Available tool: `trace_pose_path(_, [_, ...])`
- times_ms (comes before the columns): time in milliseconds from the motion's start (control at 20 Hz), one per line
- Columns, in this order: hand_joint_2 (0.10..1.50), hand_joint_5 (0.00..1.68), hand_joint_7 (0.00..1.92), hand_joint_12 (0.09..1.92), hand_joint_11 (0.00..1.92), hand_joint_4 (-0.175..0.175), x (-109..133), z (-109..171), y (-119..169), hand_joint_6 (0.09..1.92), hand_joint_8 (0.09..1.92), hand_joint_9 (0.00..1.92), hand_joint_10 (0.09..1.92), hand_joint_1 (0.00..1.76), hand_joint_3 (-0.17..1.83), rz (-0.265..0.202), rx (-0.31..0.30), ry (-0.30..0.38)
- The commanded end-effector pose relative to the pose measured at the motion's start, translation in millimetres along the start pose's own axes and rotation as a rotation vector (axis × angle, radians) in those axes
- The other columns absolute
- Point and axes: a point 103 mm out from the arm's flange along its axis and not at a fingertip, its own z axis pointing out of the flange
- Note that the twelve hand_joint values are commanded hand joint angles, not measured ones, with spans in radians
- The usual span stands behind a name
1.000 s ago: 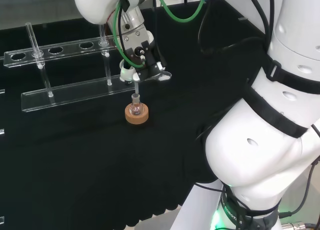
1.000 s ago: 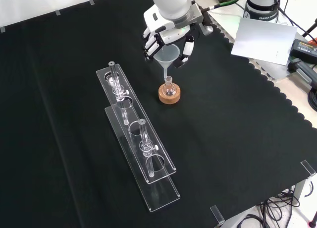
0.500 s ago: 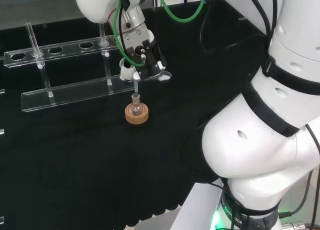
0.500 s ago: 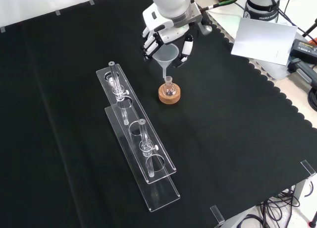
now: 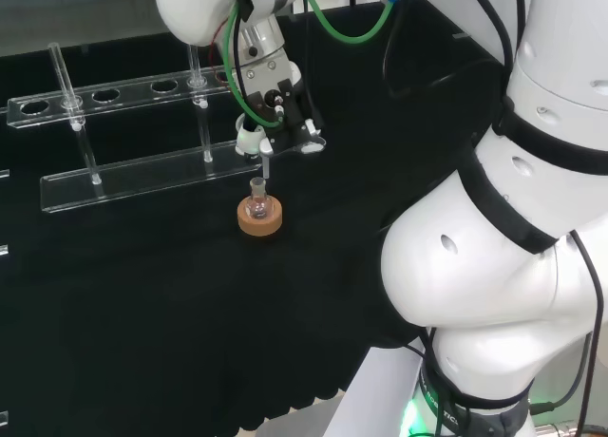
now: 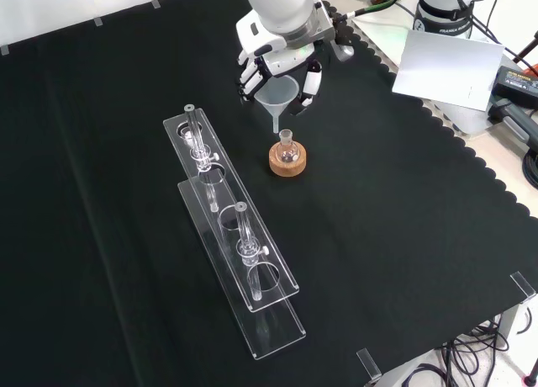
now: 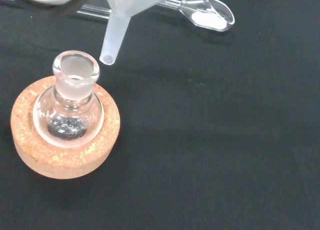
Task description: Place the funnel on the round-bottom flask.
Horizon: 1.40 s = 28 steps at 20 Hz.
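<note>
Wrist view has the funnel [image 7: 116, 32], translucent white with a short stem, held in the hand [image 6: 277, 55] with fingers curled round its cone; its tip hangs just above and beside the flask [image 7: 72, 102] mouth, not yet in. The step in hand is lining up; next the stem must shift over the neck, then drop straight. Below the hand, the small clear flask sits upright in a cork ring [image 7: 65, 150] on the surface [image 6: 403, 202].

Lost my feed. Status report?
Hand shut on funnel. Stem tip above flask mouth, not yet in. Flask upright on cork ring. Nothing between.
</note>
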Motion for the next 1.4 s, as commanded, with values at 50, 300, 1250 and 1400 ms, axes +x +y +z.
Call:
trace_pose_path(50, [0.85, 0.76, 0.72, 1.26, 0.70, 0.003, 5.0, 7.3, 0.0, 0.78, 0.67, 0.99, 0.42, 0.85, 0.64, -0.027, 0.010, 0.020])
trace_pose_path(300, [0.85, 0.76, 0.72, 1.26, 0.70, 0.003, 13.3, 3.8, -3.0, 0.78, 0.67, 0.99, 0.43, 0.85, 0.64, -0.023, 0.001, -0.006])
trace_pose_path(1250, [0.85, 0.76, 0.71, 1.26, 0.70, 0.001, 4.9, -15.0, -19.7, 0.78, 0.68, 0.99, 0.43, 0.84, 0.65, -0.022, -0.041, -0.002])
trace_pose_path(1400, [0.85, 0.76, 0.71, 1.26, 0.70, 0.001, 8.3, -19.3, -26.6, 0.78, 0.68, 0.99, 0.43, 0.84, 0.65, -0.024, -0.049, -0.013])
